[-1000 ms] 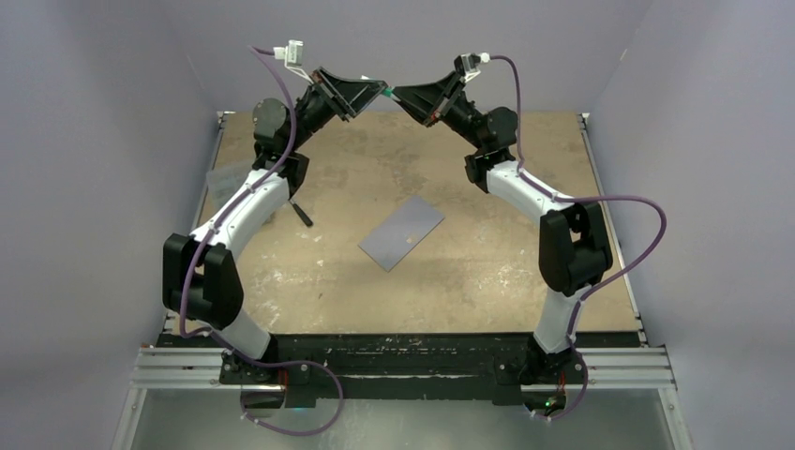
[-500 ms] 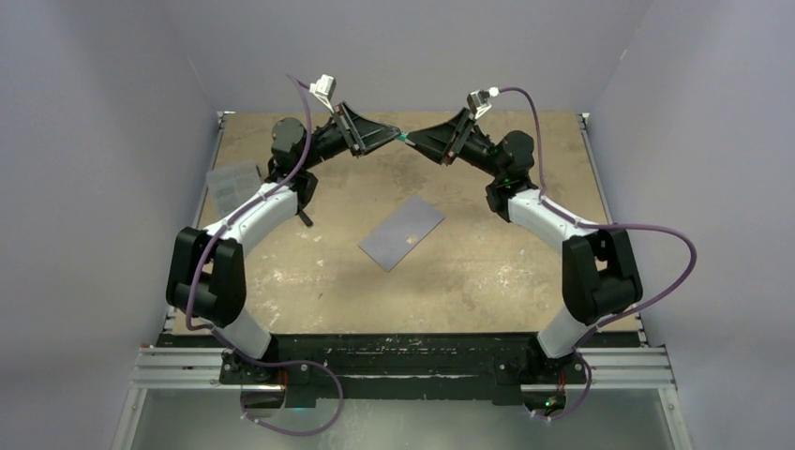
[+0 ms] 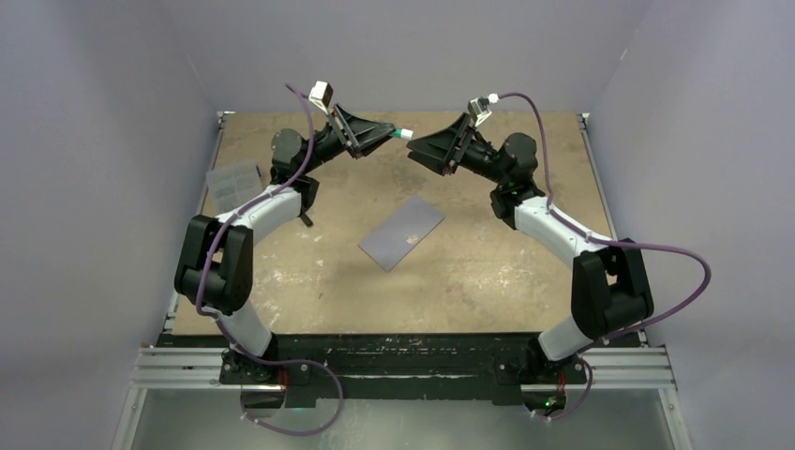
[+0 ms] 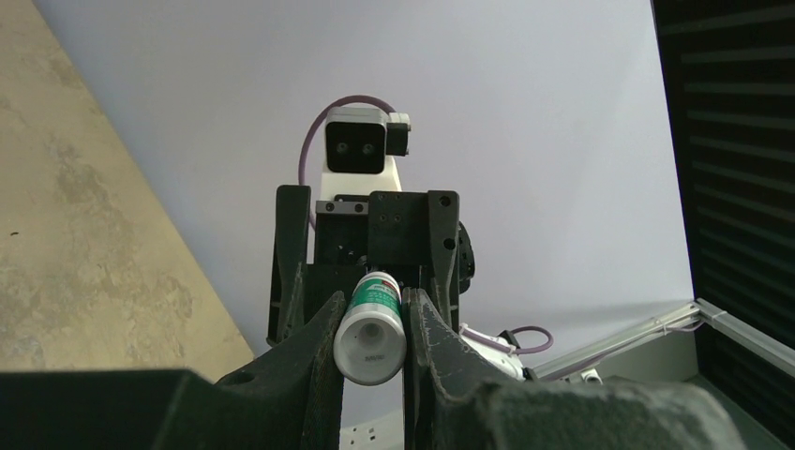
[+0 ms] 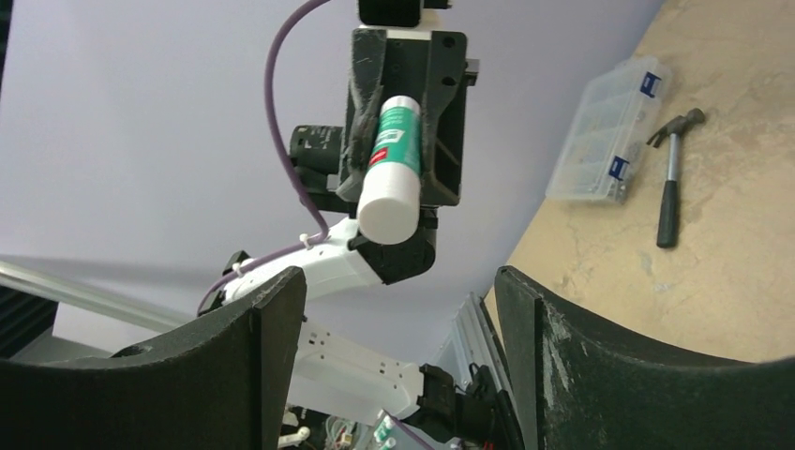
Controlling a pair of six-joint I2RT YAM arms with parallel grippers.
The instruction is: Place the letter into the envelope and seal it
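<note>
Now, left gripper (image 4: 371, 361): clamped on a glue stick (image 4: 371, 328), held high.
Right gripper (image 3: 419, 147): fingers spread wide, empty, facing the stick's white end.
Envelope (image 3: 402, 232): flat at the centre of the table (image 3: 506, 272), well below both grippers.
Letter: not visible.
Risk: a misaligned approach by the right gripper could knock the stick loose and drop it.

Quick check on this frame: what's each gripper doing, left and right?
Left gripper: shut on the glue stick, clamped between its jaws.
Right gripper: open, jaws wide apart, holding nothing.
</note>
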